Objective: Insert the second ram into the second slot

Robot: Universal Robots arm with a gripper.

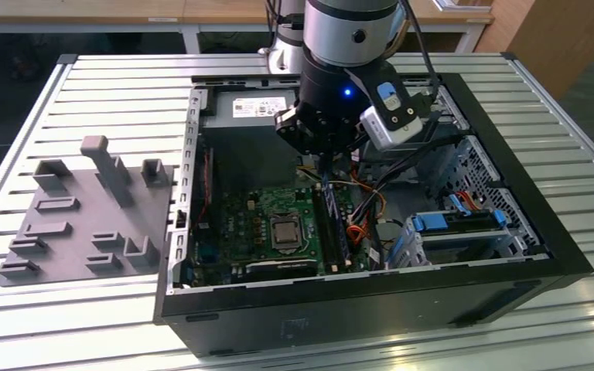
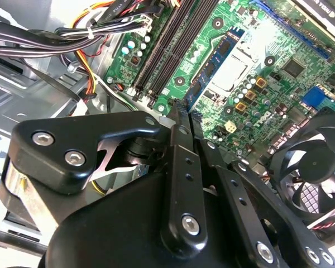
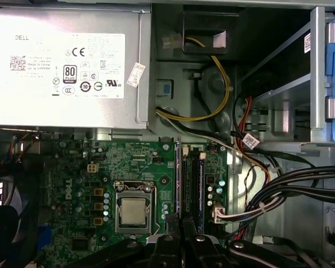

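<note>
so the arm hangs straight down from up top, wrist vertical, gripper aimed downward, fingers pinched together, barely any gap

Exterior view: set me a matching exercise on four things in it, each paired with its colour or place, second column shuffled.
Things:
1. fixture
2. power supply
3. latches
4. gripper

Descriptions:
A. blue, on the drive bay at the exterior view's right
B. over the motherboard, at the far end of the RAM slots
C. grey, on the table outside the case
D. silver, at the case's far end

Pairs: 1-C, 2-D, 3-A, 4-B
</note>
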